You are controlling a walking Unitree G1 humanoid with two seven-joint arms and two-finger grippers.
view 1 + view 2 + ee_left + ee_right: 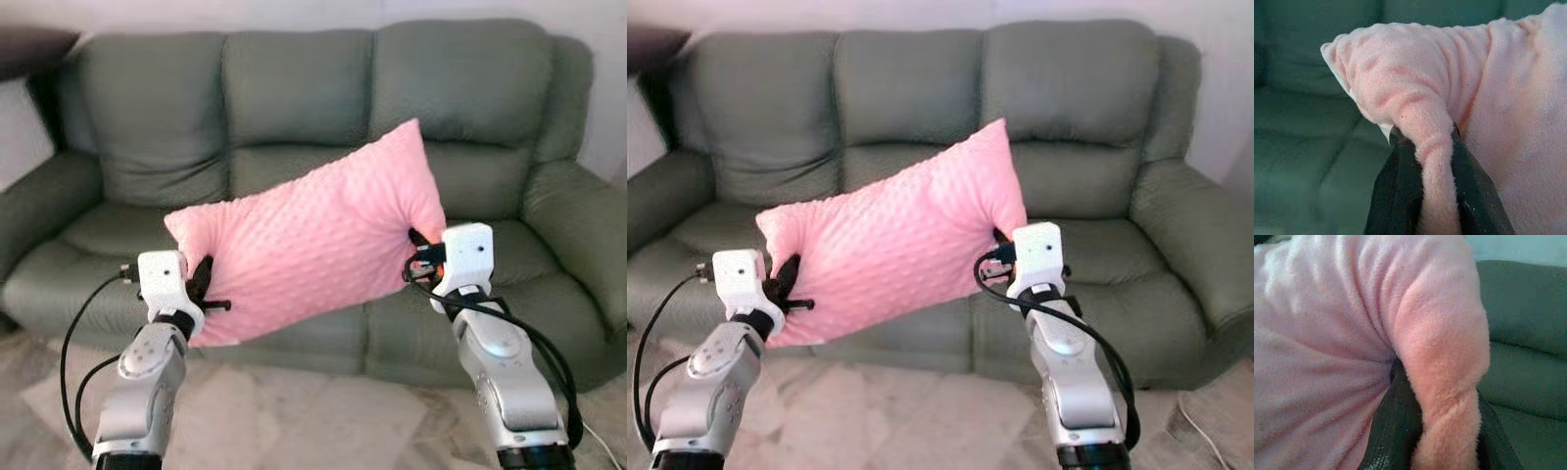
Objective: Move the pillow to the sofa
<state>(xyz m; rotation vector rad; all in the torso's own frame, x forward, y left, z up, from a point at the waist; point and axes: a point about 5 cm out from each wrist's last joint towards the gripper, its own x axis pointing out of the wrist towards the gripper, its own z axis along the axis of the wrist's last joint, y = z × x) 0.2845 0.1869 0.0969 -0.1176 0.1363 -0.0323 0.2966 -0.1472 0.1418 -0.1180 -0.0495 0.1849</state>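
A pink dimpled pillow (309,235) hangs in the air in front of the grey-green sofa (294,108), tilted with its right end higher. My left gripper (203,284) is shut on the pillow's lower left edge; a fold of pink fabric (1430,147) is pinched between its black fingers (1400,186). At the pillow's right edge my right gripper (419,247) is shut on another fold (1444,406). The pillow is held over the floor, not touching the sofa.
The sofa has three seats, with padded armrests at the left (39,206) and right (578,225). Pale marbled floor (313,421) lies between me and the sofa. A dark object (34,49) juts in at the upper left corner.
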